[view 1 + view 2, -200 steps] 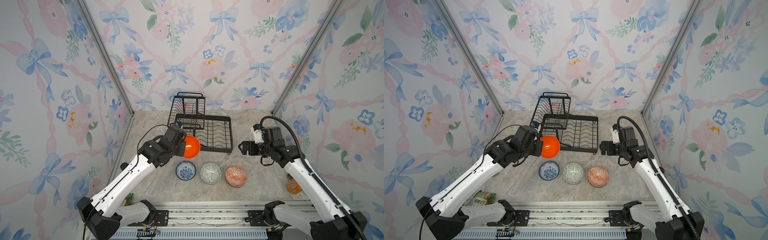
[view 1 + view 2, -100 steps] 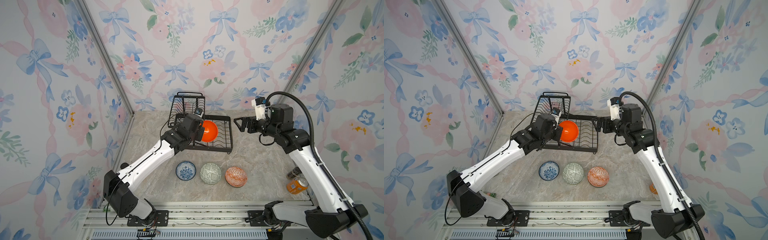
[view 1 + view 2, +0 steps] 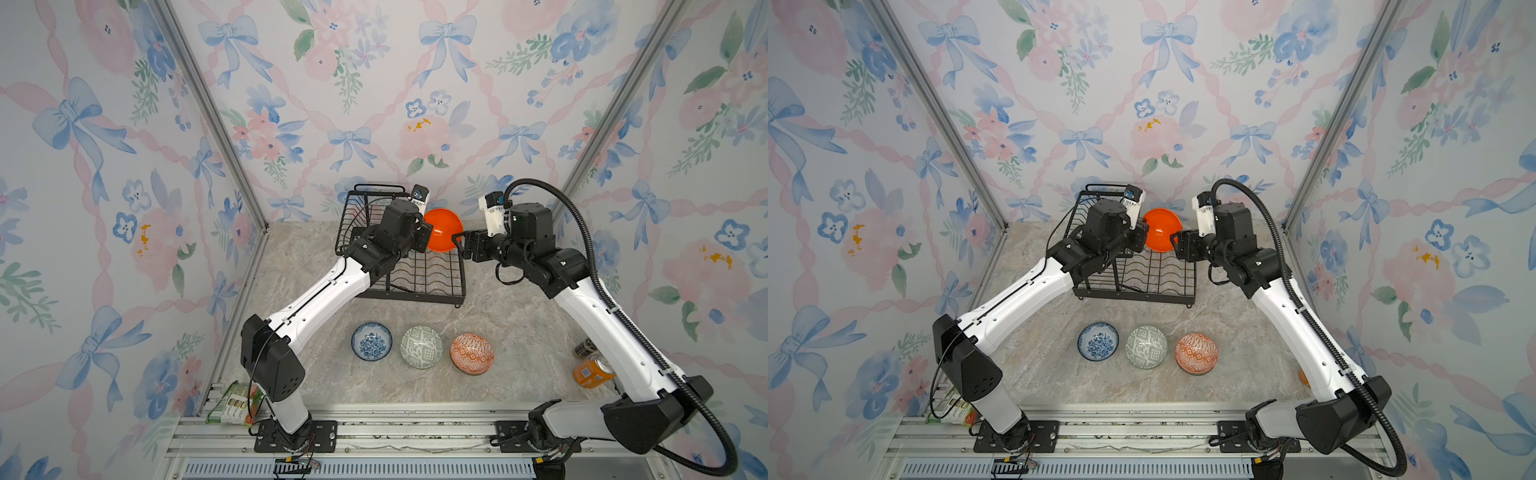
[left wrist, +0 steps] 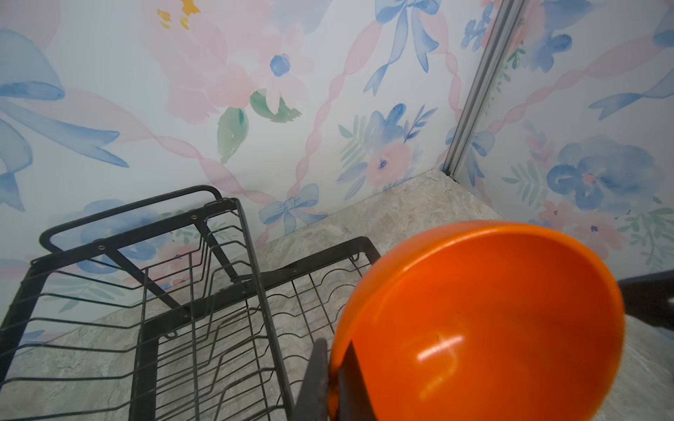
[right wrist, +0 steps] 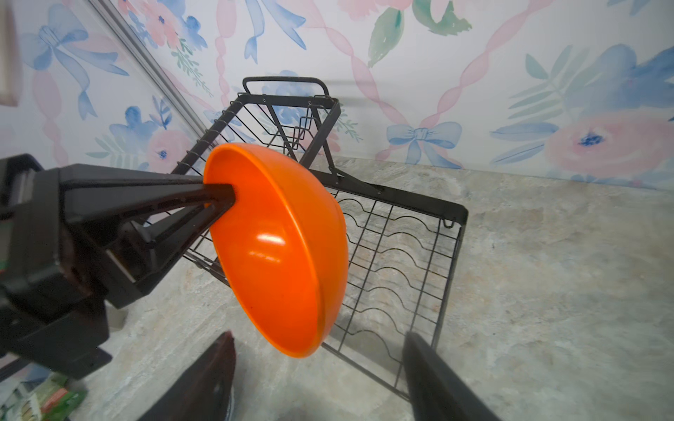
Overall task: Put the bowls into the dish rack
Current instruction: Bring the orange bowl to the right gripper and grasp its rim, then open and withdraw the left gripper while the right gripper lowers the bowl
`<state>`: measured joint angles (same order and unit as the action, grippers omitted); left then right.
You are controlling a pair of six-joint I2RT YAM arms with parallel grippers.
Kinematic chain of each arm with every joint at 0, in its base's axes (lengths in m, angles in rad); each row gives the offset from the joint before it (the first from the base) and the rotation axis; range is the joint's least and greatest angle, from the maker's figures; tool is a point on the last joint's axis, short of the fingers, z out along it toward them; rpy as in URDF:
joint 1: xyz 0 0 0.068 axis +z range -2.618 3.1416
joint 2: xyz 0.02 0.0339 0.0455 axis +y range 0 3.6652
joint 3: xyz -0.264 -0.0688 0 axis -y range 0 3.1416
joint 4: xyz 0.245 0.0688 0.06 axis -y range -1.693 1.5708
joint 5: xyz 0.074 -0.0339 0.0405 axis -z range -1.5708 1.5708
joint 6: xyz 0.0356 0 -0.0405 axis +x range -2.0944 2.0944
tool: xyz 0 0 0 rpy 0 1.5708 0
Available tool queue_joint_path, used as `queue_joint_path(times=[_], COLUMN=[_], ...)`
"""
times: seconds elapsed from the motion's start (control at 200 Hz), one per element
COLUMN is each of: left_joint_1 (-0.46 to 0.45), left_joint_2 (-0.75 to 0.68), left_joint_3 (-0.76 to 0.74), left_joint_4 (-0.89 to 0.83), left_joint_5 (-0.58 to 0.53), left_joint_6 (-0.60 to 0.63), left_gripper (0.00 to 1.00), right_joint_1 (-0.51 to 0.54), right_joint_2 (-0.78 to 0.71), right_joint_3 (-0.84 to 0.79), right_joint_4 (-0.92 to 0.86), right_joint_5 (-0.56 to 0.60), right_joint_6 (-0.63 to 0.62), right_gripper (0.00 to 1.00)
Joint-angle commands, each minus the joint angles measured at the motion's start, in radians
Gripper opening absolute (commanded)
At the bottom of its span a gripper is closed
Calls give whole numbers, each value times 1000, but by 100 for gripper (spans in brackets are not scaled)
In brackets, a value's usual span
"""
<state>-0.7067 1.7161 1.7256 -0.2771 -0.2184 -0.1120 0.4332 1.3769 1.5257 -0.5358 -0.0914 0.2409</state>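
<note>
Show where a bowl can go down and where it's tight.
Free: the rack, its lower slots visibly empty; the marble between rack and the three-bowl row; the marble right of the rack. Tight: over the rack's far right corner, where left claw and right claw flank the orange bowl.

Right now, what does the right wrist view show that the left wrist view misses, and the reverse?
Right wrist only: the right gripper, fingers apart close to the orange bowl and its outside, plus the body of the left gripper. Left wrist only: the marble's far right corner. Both: the bowl pinched at its rim by the left gripper, over the dish rack.
</note>
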Motion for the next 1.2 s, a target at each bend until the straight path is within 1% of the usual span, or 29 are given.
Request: queue_joint_path(times=[0.0,0.03,0.14,0.22,0.355,0.415,0.48,0.6,0.66,0.665,0.675,0.705,0.725,0.785,0.805,0.825,0.84,0.89,0.945,1.005,1.075,1.195], left_joint_1=[-5,-5,-8,-13,-23,-25,-26,-27,-25,-25,-25,-23,-21,-9,-2,5,12,39,74,121,182,247], left_joint_2=[10,13,23,31,43,47,51,55,50,49,47,39,29,2,-8,-20,-30,-61,-111,-175,-259,-411], left_joint_3=[31,32,35,40,43,43,42,35,34,33,33,29,25,22,21,20,19,4,-38,-105,-193,-353], left_joint_4=[62,67,77,81,82,83,84,84,83,82,81,80,79,64,56,46,37,11,-7,-15,-22,-33], left_joint_5=[25,28,39,48,49,52,56,64,55,53,49,37,31,11,8,6,5,2,30,85,159,169], left_joint_6=[9,8,3,1,5,3,2,6,27,29,34,54,68,104,112,121,125,128,124,107,67,16], left_gripper=[0,0,0,0,0,0,0,0,0,1,6,32,46,79,89,96,98,98,98,98,98,98], right_joint_1=[6,6,6,10,16,16,19,22,22,22,22,22,21,14,10,6,3,-5,-8,-11,-17,-17], right_joint_2=[31,40,72,89,97,100,102,98,96,96,96,94,93,94,95,97,98,97,96,97,107,141], right_joint_3=[29,32,45,47,39,40,39,31,26,26,25,22,20,11,8,2,-4,-32,-75,-129,-182,-249], right_joint_4=[55,62,78,91,115,120,123,132,135,135,137,138,142,153,156,167,176,213,279,364,461,623], right_joint_5=[77,82,90,104,135,142,153,170,177,178,181,185,189,196,198,199,199,207,224,254,258,274], right_joint_6=[18,22,36,44,45,46,44,30,17,15,11,-3,-13,-47,-60,-74,-84,-130,-190,-249,-310,-406], right_gripper=[61,58,54,48,26,12,0,0,0,0,0,0,0,0,0,0,0,0,0,0,0,0])
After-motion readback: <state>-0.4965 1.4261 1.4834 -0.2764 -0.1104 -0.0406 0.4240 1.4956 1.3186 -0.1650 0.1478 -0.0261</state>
